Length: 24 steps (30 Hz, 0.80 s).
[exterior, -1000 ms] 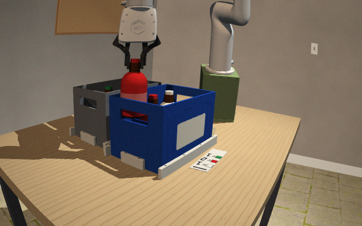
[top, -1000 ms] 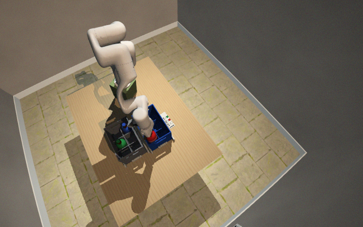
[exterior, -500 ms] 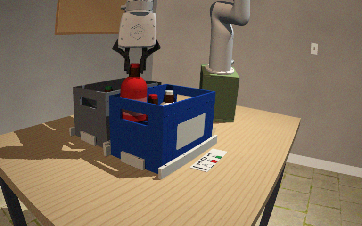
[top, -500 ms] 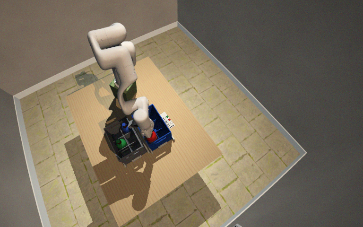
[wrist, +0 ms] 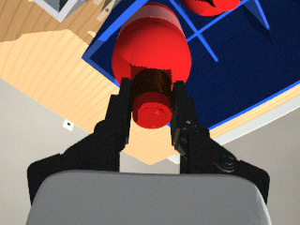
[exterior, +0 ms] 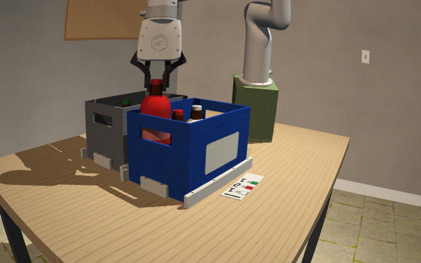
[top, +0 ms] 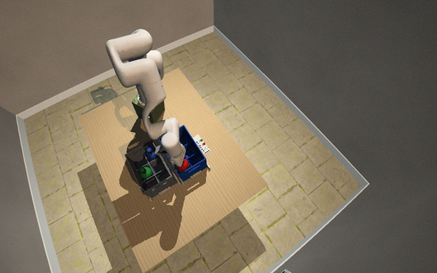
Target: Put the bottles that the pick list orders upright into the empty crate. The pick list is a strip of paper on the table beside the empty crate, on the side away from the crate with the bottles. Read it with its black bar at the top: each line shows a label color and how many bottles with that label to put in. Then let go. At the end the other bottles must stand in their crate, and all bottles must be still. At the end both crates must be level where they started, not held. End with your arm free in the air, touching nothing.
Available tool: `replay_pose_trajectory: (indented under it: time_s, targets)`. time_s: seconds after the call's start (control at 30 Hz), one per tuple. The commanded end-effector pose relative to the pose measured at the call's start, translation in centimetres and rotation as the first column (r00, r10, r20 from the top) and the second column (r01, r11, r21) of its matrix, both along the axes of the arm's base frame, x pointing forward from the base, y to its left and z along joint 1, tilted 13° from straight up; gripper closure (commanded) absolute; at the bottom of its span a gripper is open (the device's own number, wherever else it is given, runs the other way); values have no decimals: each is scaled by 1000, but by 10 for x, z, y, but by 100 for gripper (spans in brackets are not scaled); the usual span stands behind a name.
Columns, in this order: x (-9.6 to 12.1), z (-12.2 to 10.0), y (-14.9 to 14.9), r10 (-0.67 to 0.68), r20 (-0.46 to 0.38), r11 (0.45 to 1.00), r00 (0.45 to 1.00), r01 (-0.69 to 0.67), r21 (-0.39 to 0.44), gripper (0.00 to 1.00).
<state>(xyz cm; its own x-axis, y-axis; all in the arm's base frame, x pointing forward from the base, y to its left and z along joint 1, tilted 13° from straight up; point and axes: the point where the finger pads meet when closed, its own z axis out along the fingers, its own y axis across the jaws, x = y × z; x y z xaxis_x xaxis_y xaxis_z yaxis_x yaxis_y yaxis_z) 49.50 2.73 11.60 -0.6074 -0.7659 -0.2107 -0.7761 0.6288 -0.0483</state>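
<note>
The gripper (exterior: 157, 85) (wrist: 151, 93) grips a red bottle (top: 182, 165) (exterior: 155, 107) (wrist: 152, 52) by its neck, upright and partly inside the blue crate (top: 195, 170) (exterior: 161, 161) (wrist: 105, 37).
</note>
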Motion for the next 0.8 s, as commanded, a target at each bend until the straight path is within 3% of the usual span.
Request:
replay_pose_trajectory:
  time_s: [0.0,0.77]
  targets:
    - [2,-2,0,-1,5,1000,1000,1,0,100]
    - [6,-20,3,-1,5,1000,1000,1,0,100]
